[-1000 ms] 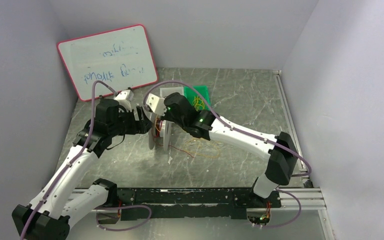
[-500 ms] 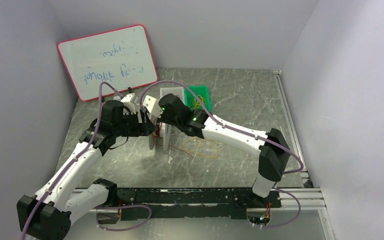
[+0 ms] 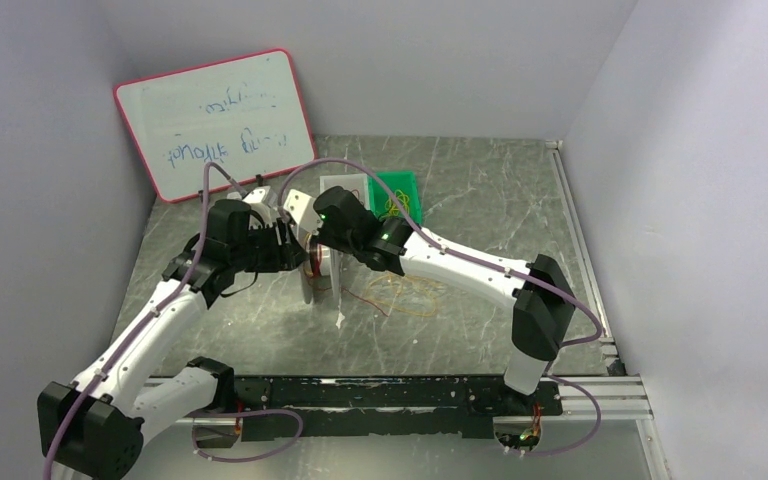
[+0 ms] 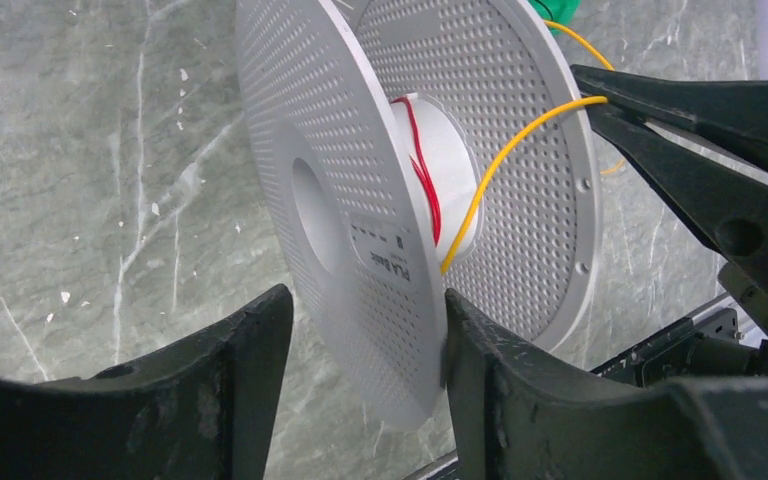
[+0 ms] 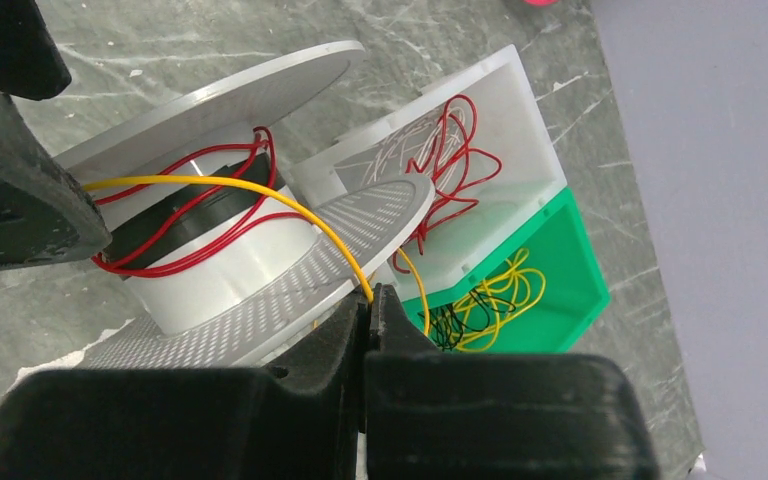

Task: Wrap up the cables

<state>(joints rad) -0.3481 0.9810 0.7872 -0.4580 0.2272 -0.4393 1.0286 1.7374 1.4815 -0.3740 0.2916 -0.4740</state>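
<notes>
White perforated plastic spool (image 3: 322, 275) stands on edge near the middle of the grey marbled tabletop (image 3: 480, 200). The left arm (image 3: 150, 330) and right arm (image 3: 460, 268) bend inward over it, and loose red and yellow cables (image 3: 400, 296) lie just beside it.

At the left wrist, the left gripper (image 4: 365, 305) straddles the near flange, jaws apart, probably to steady it.

At the right wrist, the right gripper (image 5: 368, 312) is clenched on the yellow cable (image 5: 210, 181), stretching it from the red-wound hub for winding.

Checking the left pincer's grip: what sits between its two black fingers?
The near flange of the perforated white plastic spool, seen in the left wrist view.
</notes>
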